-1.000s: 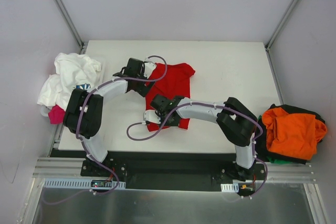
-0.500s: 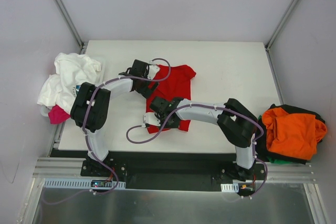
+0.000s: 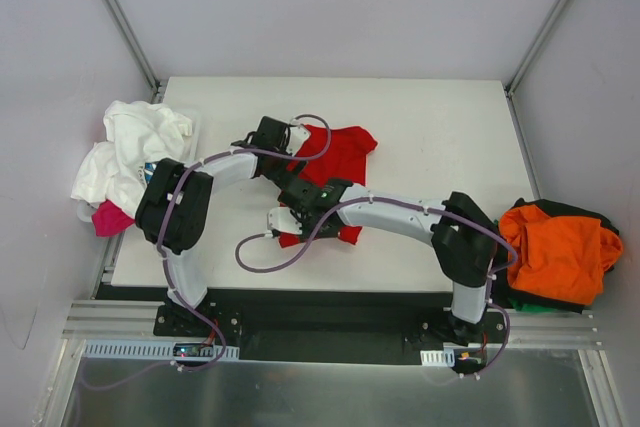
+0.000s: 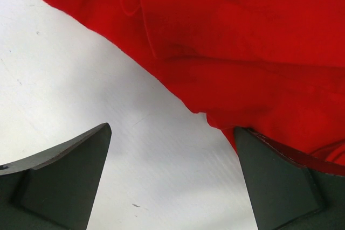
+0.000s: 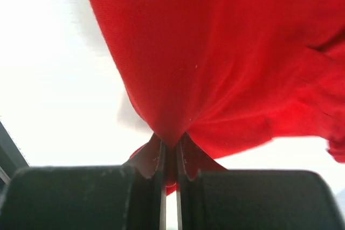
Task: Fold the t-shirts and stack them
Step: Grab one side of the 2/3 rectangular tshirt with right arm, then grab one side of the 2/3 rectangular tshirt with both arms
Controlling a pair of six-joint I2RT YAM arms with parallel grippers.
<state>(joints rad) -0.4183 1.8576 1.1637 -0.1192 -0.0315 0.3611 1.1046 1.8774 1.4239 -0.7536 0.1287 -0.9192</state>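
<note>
From above, your left gripper [image 3: 284, 155] sits at the left edge of the red t-shirt [image 3: 345, 152], which lies crumpled near the middle of the white table [image 3: 430, 207]. Its own wrist covers the fingers, so you cannot read their spread from here. Your right gripper [image 3: 298, 209] is over the middle of the shirt's near edge, likewise masked by its housing and a looping purple cable [image 3: 260, 262]. At the table's left edge a white t-shirt [image 3: 130, 147] is heaped with a pink t-shirt [image 3: 108, 219] poking out beneath. Off the right edge an orange t-shirt [image 3: 555, 247] lies on dark cloth [image 3: 520, 297] (what that is, you cannot make out).

In the left wrist view your fingers stand wide apart with only bare table between them. The red cloth's hem runs just behind one finger [image 4: 280, 181]; whether it touches is unclear. The shirt is cut off at the top and right.

In the right wrist view your jaws are pinched together on a gathered fold of the red t-shirt, which fans away from the tips. Whether the cloth is off the table is hard to tell.
</note>
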